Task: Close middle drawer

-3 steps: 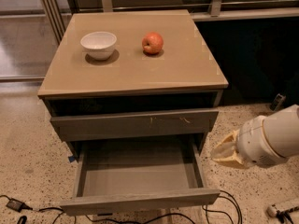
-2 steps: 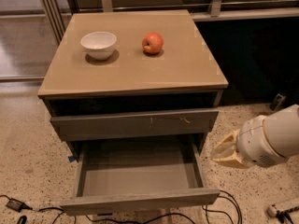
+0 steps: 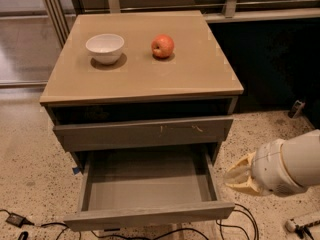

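Note:
The middle drawer (image 3: pixel 145 184) is pulled far out of the grey-brown cabinet, low in the camera view. Its smooth grey inside is bare, and its plain front panel (image 3: pixel 150 216) faces the bottom edge. Above it sits a similar drawer front with small pale scratches (image 3: pixel 142 132), pushed almost in. My gripper (image 3: pixel 239 178), pale on a white wrist, hangs to the right of the open drawer, level with its right side wall and a short gap away. It touches nothing.
The cabinet top (image 3: pixel 200 74) carries a white bowl (image 3: pixel 105 47) and a red apple (image 3: pixel 163 46). Black cables (image 3: pixel 240 219) lie on the speckled floor by the drawer's front. A dark wall panel stands at the right, a glass partition at the left.

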Available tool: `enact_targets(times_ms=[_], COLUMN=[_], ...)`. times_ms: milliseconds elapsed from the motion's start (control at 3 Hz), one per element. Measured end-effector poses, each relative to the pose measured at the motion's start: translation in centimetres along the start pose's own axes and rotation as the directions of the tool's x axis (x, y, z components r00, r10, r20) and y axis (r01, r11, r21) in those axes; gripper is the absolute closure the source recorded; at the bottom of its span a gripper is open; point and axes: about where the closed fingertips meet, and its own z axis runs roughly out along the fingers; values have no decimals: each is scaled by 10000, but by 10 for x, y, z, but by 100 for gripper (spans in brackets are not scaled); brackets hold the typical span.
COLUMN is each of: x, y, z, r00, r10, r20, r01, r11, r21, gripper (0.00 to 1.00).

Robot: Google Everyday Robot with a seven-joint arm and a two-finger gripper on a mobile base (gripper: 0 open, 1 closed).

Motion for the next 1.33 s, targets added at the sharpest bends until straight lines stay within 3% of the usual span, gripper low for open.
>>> enact_targets(times_ms=[667, 1000, 1333], x=[43, 58, 73], y=[38, 48, 46], z=[83, 141, 200], r00=[9971, 9969, 9968], r10=[728, 760, 795], r20=[199, 185, 29], r01=[-709, -732, -785], r11=[9939, 9898, 9887], r21=[-849, -1223, -1275], gripper=[100, 100, 100])
